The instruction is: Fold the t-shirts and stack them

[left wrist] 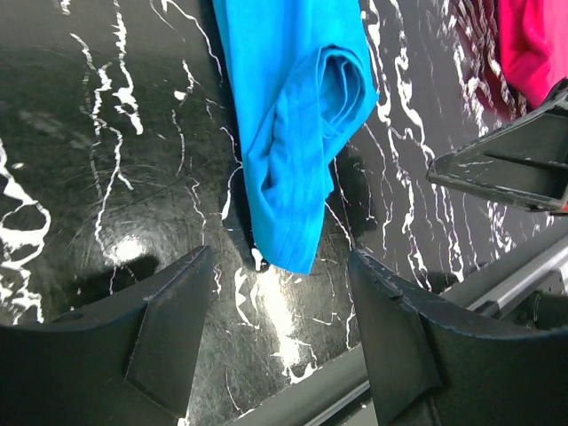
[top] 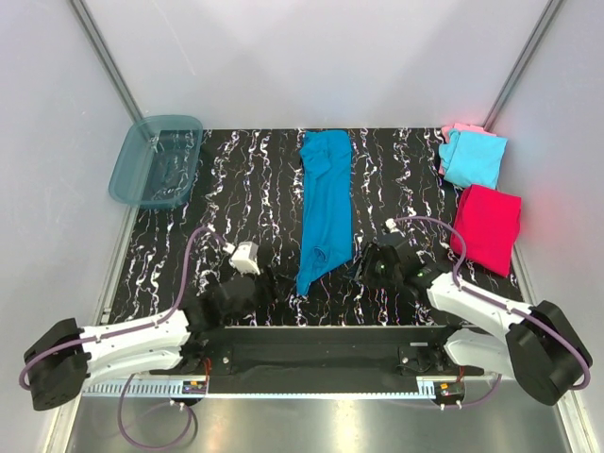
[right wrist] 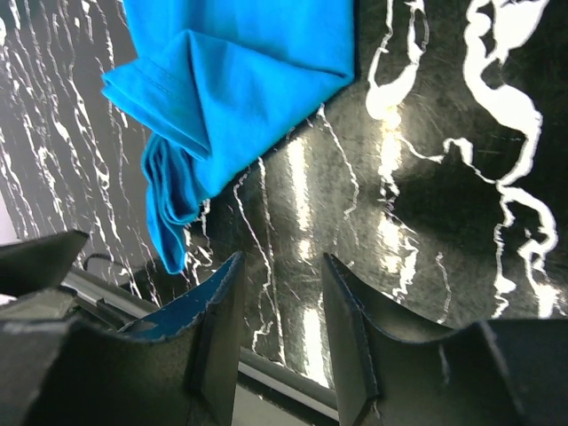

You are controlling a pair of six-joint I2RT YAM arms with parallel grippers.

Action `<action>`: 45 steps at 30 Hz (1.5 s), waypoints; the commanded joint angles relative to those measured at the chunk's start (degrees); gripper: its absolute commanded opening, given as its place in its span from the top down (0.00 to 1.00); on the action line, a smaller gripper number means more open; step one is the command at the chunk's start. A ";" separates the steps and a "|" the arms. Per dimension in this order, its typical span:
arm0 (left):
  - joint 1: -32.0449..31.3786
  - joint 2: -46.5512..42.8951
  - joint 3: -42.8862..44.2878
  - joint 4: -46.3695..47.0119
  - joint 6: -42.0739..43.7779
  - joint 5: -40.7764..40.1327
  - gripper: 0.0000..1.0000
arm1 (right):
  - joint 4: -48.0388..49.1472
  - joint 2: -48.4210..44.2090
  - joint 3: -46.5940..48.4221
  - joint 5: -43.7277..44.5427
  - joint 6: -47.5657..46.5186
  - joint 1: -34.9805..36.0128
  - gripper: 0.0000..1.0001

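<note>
The teal-blue t-shirt lies folded into a long strip down the middle of the black marbled table, its near tip pointing at the table's front edge. It shows in the left wrist view and the right wrist view. My left gripper is open and empty, left of the strip's near tip. My right gripper is open and empty, right of that tip. A light cyan shirt lies folded on a pale pink one at the far right. The magenta-red shirt lies folded below them.
A translucent teal plastic tub stands at the far left corner of the table. White walls enclose the table on three sides. A metal rail with the arm bases runs along the near edge.
</note>
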 commanded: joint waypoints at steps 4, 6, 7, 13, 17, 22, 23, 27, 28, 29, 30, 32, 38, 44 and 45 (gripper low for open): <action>-7.27 -3.93 -4.00 -2.55 -6.54 -14.89 0.34 | 5.25 2.67 2.60 3.21 1.07 3.14 0.55; -8.33 -4.72 -5.66 -2.91 -7.69 -16.13 0.34 | 5.25 5.39 4.10 4.00 0.19 4.37 0.55; -8.86 -5.07 -5.94 -3.43 -8.57 -16.39 0.34 | 5.25 6.28 5.67 4.18 -0.16 4.64 0.55; -9.83 -7.88 -6.38 -6.68 -8.93 -18.07 0.34 | 4.82 14.27 13.05 5.93 -3.85 5.08 0.55; -10.01 -10.08 -6.55 -8.44 -9.01 -18.77 0.34 | 3.67 18.41 17.46 6.82 -5.87 5.08 0.55; -10.18 -12.89 -7.87 -9.84 -10.07 -19.03 0.34 | 1.65 23.94 22.90 6.21 -7.72 5.08 0.55; -10.18 -13.33 -8.05 -10.03 -10.16 -19.03 0.35 | 1.65 24.56 23.35 6.03 -7.81 4.99 0.55; -10.18 -15.44 -8.31 -11.34 -10.33 -19.30 0.35 | 1.21 27.20 24.93 5.24 -8.07 5.08 0.55; -10.36 -16.22 -8.40 -11.96 -10.33 -19.47 0.35 | 1.04 27.55 25.11 5.24 -7.99 5.08 0.56; -10.27 -16.75 -8.40 -12.31 -10.33 -19.56 0.35 | 0.86 27.73 25.46 5.24 -8.07 5.17 0.56; -10.27 -17.28 -8.31 -12.66 -10.33 -19.65 0.35 | 0.86 27.90 25.55 5.15 -8.25 5.08 0.57; -10.36 -18.69 -8.31 -13.45 -10.07 -19.82 0.35 | 0.77 28.17 25.64 5.32 -8.34 5.08 0.64; -10.45 -20.80 -7.96 -15.13 -9.81 -20.09 0.36 | 0.51 26.07 24.41 6.37 -6.58 5.08 1.00; -10.45 -20.72 -8.05 -15.13 -10.16 -19.91 0.36 | -5.72 16.23 24.58 8.84 -6.14 5.08 1.00; -10.53 -20.72 -8.05 -15.04 -10.16 -19.91 0.36 | -7.04 13.52 24.58 9.36 -6.05 5.17 1.00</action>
